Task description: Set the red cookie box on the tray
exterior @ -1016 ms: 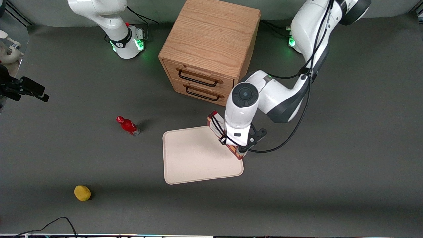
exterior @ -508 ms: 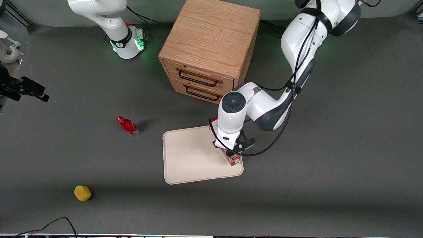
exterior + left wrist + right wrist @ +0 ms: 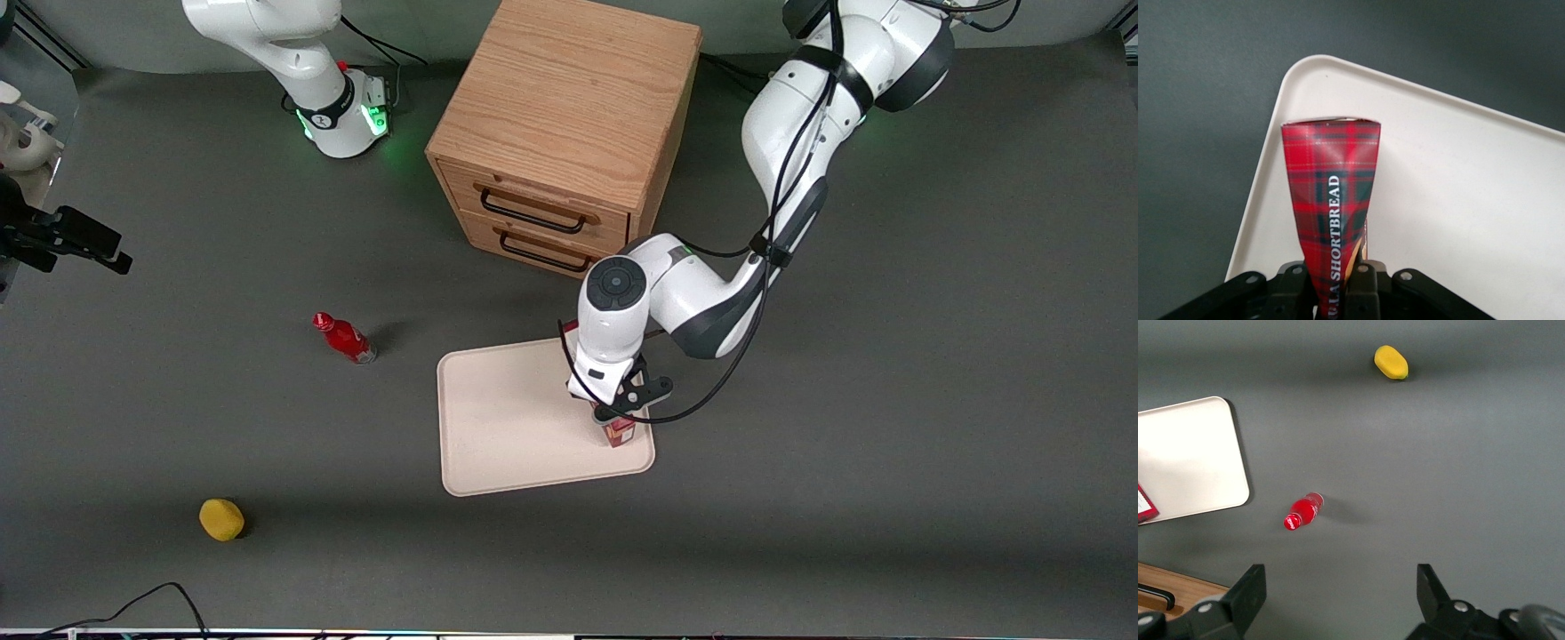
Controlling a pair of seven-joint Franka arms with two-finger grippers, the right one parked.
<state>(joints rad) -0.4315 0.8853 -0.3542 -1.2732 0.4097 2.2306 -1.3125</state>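
The red cookie box (image 3: 619, 431) is a slim red tartan carton; in the left wrist view (image 3: 1331, 200) its narrow face reads SHORTBREAD. My gripper (image 3: 613, 411) is shut on the box (image 3: 1335, 283) and holds it over the cream-white tray (image 3: 516, 418), near the tray's edge toward the working arm's end. The box's lower end is over the tray's corner (image 3: 1305, 73); I cannot tell whether it touches the tray. A bit of the box shows in the right wrist view (image 3: 1145, 507) on the tray (image 3: 1191, 453).
A wooden two-drawer cabinet (image 3: 569, 116) stands farther from the front camera than the tray. A small red bottle (image 3: 345, 338) stands toward the parked arm's end. A yellow object (image 3: 221, 519) lies nearer the front camera.
My gripper has carried the box from the tray's edge inward over the tray, toward the parked arm's end and nearer the front camera, and the box now stands more upright.
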